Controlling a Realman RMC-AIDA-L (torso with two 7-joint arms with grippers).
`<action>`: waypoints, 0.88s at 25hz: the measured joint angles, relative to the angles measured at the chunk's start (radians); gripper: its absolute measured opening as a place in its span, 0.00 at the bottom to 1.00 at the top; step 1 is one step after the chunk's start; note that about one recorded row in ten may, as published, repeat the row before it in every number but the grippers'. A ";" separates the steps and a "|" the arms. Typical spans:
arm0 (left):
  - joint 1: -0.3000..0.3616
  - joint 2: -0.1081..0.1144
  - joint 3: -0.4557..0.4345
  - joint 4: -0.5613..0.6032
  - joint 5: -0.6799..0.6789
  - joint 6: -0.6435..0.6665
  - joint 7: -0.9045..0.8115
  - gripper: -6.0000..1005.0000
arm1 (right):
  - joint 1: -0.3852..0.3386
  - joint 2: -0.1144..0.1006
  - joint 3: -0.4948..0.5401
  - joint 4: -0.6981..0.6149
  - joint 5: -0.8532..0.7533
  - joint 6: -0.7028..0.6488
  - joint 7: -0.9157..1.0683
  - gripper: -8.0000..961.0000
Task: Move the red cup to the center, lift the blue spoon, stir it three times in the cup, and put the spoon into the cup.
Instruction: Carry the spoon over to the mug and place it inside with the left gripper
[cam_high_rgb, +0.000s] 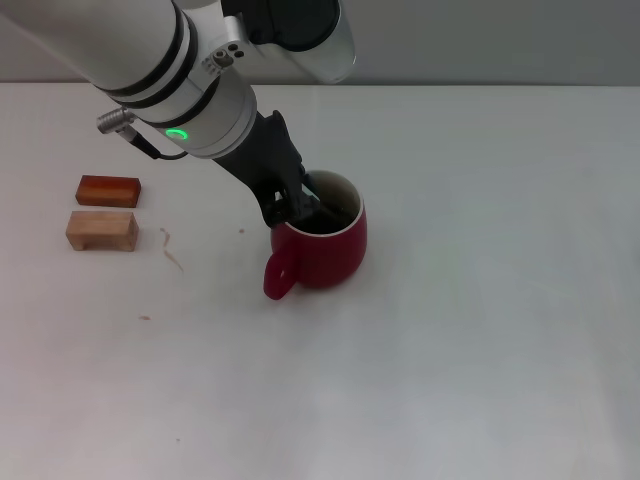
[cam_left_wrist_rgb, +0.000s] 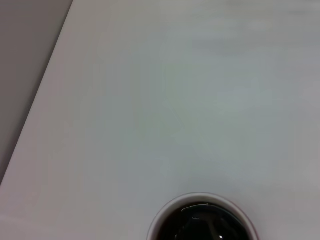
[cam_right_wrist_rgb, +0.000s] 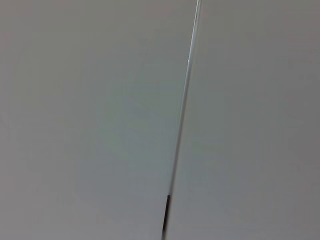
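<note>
Cup: red cup sits near the middle of the table, so I log the centring step as apparently done. Spoon: blue spoon not clearly visible; I cannot confirm it among the dark shapes inside the cup. Stirring or drop-in looks to be the step in hand. Left end effector: fingertips dip over the cup's rim; whether clenched or released, I cannot tell. Right arm: out of sight.

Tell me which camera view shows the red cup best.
The head view: the whole red cup shows, handle included, with the left end effector at its rim. The left wrist view catches only its rim and dark inside. The right wrist view shows none of it.
</note>
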 joint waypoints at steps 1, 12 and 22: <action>0.000 0.000 0.001 -0.005 0.007 -0.007 -0.002 0.19 | 0.000 0.000 0.000 0.000 0.000 -0.001 0.000 0.79; 0.012 0.005 -0.001 0.007 0.066 0.034 -0.011 0.20 | -0.001 -0.002 0.000 0.000 0.000 -0.007 0.000 0.79; 0.007 0.003 0.002 0.057 0.036 0.099 -0.012 0.21 | 0.002 -0.003 0.000 0.000 0.000 -0.009 0.000 0.79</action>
